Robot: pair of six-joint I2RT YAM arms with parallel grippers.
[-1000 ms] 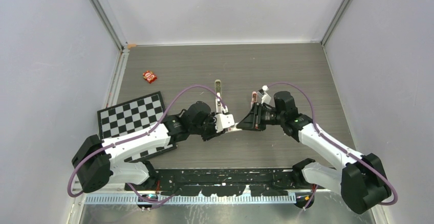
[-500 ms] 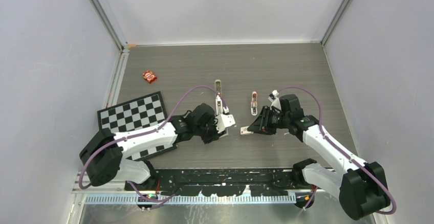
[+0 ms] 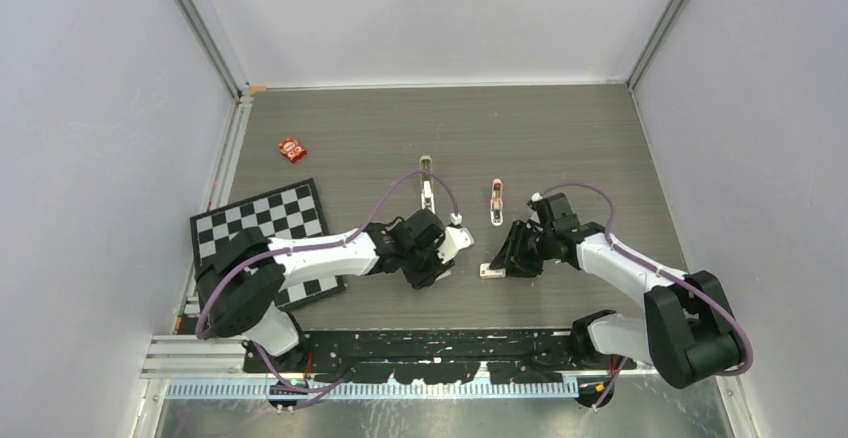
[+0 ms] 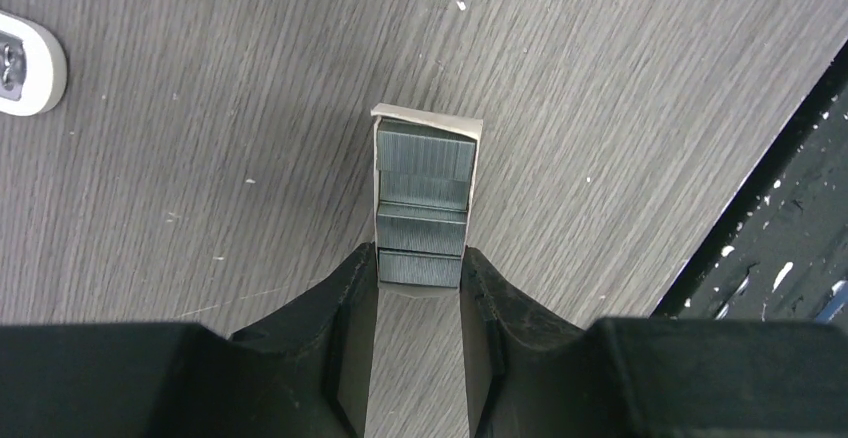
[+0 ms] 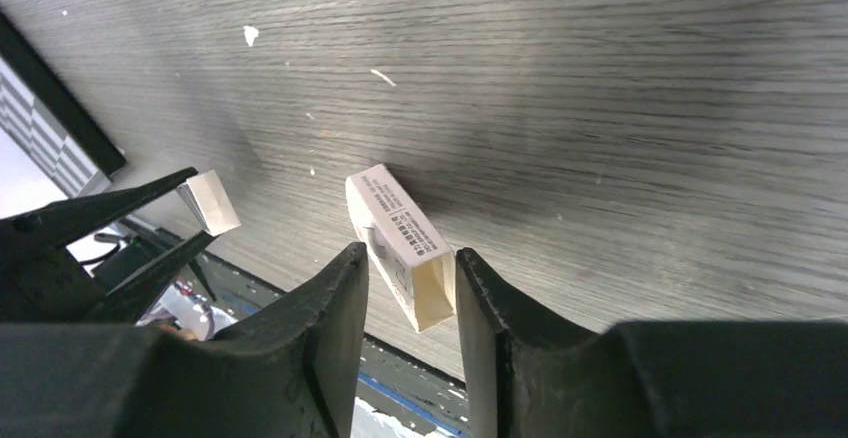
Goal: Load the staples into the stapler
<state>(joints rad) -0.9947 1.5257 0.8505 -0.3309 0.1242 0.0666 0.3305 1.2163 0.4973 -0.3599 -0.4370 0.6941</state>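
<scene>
I see the table (image 3: 600,138) from above, with both arms reaching in to its near middle. A checkerboard (image 3: 262,220) lies at the left, partly under the left arm. The left gripper (image 4: 420,263) is clamped on the near end of a white paper tray (image 4: 428,118), one finger pressed to each long side. The right gripper (image 5: 410,251) has its jaws apart. An empty box (image 5: 400,243) lies slantwise between them with its open end toward the camera, and a gap shows on one side of it. In the top view this box rests on the table just beside the right fingertips, near the tray but apart from it. The stapler (image 3: 427,193) lies flat on the table just beyond the left gripper, lengthwise away from me, with neither gripper touching it. A pink object (image 3: 495,204) lies to its right, parallel to it, just beyond the right gripper. The staples (image 4: 424,213) sit in the held tray as several grey blocks stacked end to end along its length. A small red object (image 3: 292,149) lies well apart at the far left, beyond the checkerboard.
</scene>
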